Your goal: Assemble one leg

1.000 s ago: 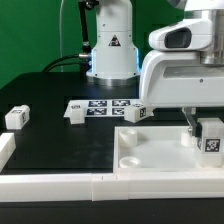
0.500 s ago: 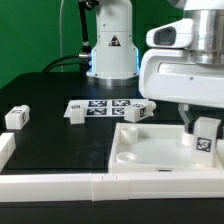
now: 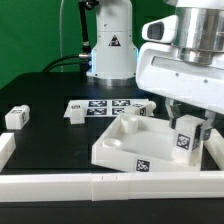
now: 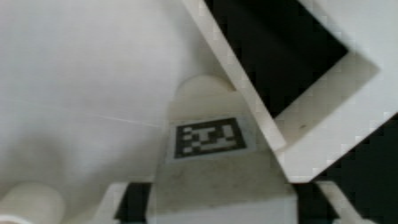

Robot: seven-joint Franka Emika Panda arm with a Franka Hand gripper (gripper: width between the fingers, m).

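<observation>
Exterior view: the gripper (image 3: pixel 188 128) clamps a small white stubby plastic leg (image 3: pixel 186 141) (tag facing out), held over the large flat white square panel (image 3: pixel 125 152), which sits tilted beneath it.

Tilted white panel (image 3: pixel 125 150), marker board (image 3: pixel 105 106), black table (image 3: pixel 50 140).

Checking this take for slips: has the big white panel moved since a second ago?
Yes. The panel has swung toward the exterior view's left; its front corner now juts out by the white front rail.
</observation>
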